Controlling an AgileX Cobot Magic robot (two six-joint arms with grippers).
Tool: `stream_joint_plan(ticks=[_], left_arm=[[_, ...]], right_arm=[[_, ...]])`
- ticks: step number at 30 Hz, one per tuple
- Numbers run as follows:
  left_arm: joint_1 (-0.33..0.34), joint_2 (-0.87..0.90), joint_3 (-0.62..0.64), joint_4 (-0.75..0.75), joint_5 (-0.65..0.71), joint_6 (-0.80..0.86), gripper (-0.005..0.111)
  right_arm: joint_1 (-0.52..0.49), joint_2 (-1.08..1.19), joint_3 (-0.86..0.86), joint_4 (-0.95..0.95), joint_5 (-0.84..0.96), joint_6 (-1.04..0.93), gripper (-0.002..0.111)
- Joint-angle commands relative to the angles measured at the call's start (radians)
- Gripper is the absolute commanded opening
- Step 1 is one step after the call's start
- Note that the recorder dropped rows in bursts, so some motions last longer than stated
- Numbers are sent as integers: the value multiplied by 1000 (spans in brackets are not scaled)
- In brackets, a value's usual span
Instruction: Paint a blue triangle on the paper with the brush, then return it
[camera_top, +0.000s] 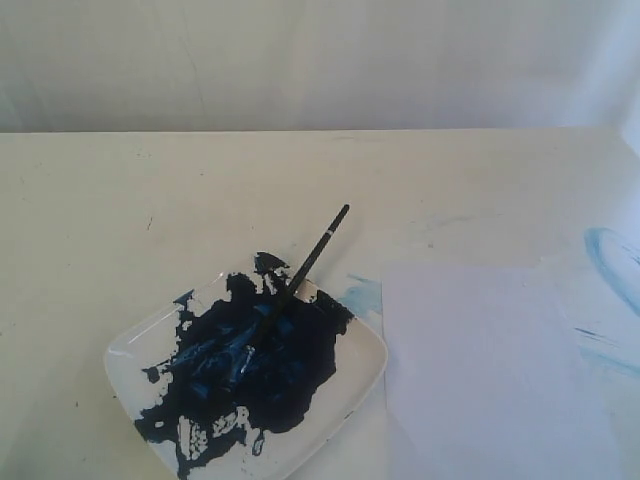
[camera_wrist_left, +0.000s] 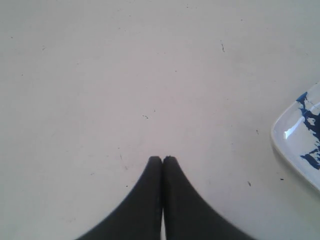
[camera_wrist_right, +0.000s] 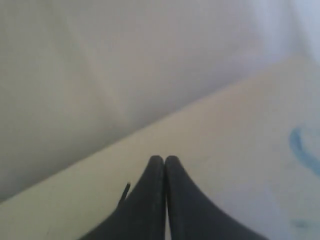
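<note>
We find the brush (camera_top: 300, 275) lying untouched in the dish (camera_top: 130, 350), its tip sunk in the dark-blue paint (camera_top: 270, 370) and its black handle leaning out over the far rim, tilted up and away. Resting so, the bristles are loaded and the handle stands clear of the puddle, which we judge leaves a clean, raised stretch to grasp. The paper (camera_top: 480, 370) lies flat just beside the dish on the right, near enough for a short carry; it is blank, with no triangle on it, so we take the painting as not yet begun. Around both, the table (camera_top: 150, 200) carries faint light-blue smears (camera_top: 610, 260) past the paper's far right edge. Neither arm shows in the exterior view. The left gripper (camera_wrist_left: 162, 159) is clenched with nothing between its jaws, hovering over bare table with a corner of the dish off to one side. The right gripper (camera_wrist_right: 164, 159) is likewise clenched and empty, above the table near a smear. We would expect one of them to open before reaching for the handle.
</note>
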Motion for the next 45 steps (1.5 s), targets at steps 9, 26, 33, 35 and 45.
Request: stream_joint_plan(ticks=[9, 26, 33, 35, 45], left_arm=[[-6, -4, 4, 1, -4, -1, 0], [-6, -4, 4, 1, -4, -1, 0], [-6, -4, 4, 1, -4, -1, 0], [-6, -4, 4, 1, -4, -1, 0], [-6, -4, 4, 1, -4, -1, 0]], right_arm=[[74, 552, -247, 587, 298, -456, 0], [155, 1388, -827, 904, 456, -798, 0], [298, 1458, -980, 244, 342, -263, 0], [331, 1493, -996, 244, 293, -176, 0], [345, 1593, -1022, 410, 275, -127, 45]])
